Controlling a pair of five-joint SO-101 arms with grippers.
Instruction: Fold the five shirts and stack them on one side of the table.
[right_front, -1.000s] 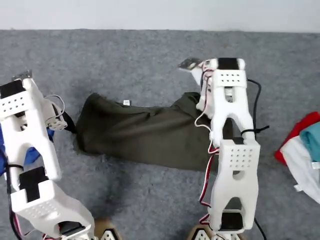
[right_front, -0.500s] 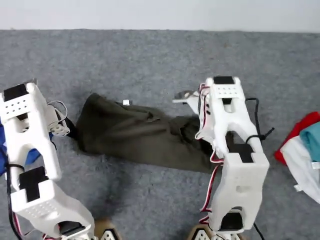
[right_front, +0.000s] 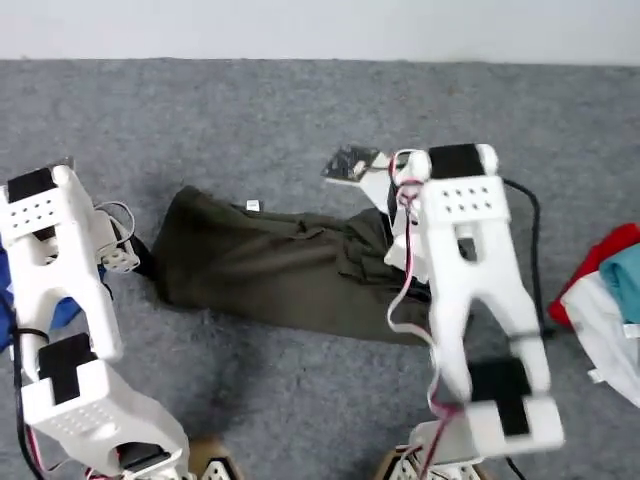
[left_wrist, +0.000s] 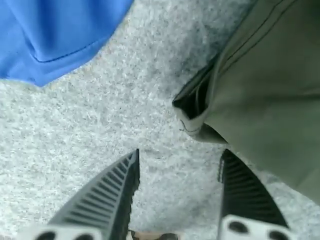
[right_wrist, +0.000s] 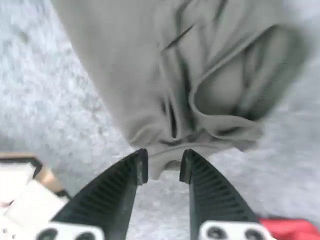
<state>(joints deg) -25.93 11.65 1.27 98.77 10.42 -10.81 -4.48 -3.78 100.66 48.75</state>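
The olive shirt (right_front: 270, 265) lay crumpled mid-table on the grey carpet (right_front: 250, 110), between the 2 arms. The left wrist view showed the left gripper (left_wrist: 180, 165), jaws wide apart over bare carpet just beside the shirt's corner, with a blue shirt (left_wrist: 60, 35) near. The right wrist view showed the right gripper (right_wrist: 163, 165) part open above the bunched hem. The high view added a red, teal and white pile (right_front: 600, 310) at the table's right edge.
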